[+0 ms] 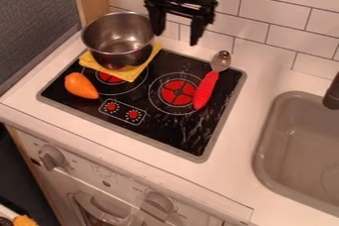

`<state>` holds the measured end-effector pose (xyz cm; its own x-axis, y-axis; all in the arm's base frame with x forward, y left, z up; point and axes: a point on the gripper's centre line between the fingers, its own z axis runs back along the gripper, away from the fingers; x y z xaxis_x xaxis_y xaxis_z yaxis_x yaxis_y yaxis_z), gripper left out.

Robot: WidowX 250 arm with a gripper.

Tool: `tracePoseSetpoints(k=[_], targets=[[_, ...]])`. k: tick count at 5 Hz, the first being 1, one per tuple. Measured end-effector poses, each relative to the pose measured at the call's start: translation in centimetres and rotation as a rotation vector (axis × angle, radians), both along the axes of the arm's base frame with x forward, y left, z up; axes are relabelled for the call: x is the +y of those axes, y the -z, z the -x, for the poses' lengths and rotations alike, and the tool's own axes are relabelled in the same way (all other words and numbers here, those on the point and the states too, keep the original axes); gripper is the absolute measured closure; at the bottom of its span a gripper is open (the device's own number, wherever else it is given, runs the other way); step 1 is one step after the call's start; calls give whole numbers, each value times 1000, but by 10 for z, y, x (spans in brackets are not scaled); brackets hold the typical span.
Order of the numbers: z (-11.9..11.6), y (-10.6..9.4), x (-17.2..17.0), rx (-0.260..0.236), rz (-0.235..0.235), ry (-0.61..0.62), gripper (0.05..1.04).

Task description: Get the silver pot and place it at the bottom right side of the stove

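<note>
1. White bench point(235, 168), seen from where I stand, carries the whole toy kitchen scene.
2. Black stove point(169, 133) is set into it; its bottom right side is the pot's intended destination.
3. Grey sink point(262, 143) lies to the right, apart from the work.
4. Black claw point(175, 39) hangs over the back edge, spread and pinching nothing, apparently poised to straddle the pot's rim; contact I cannot tell.
5. Silver pot point(119, 39) sits at the stove's back left, mouth up.
6. Yellow cloth point(132, 73) lies beneath it, presumably as a pad, and may drag along.
7. Red-handled spoon point(206, 86) slants over the right burner, perhaps left after stirring.
8. Orange toy vegetable point(81, 86) rests front-left, likely as pretend food.
</note>
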<state>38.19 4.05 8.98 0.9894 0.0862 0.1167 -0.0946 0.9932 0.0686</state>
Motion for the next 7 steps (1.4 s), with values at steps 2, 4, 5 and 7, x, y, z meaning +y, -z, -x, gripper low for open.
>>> tracePoseSetpoints(k=[2, 4, 5, 7], targets=[[-14, 32, 35, 94, 15, -49, 83], [-19, 64, 32, 141, 94, -45, 440], [-15, 56, 32, 124, 84, -43, 735], [-11, -7, 24, -1, 32, -13, 1028]])
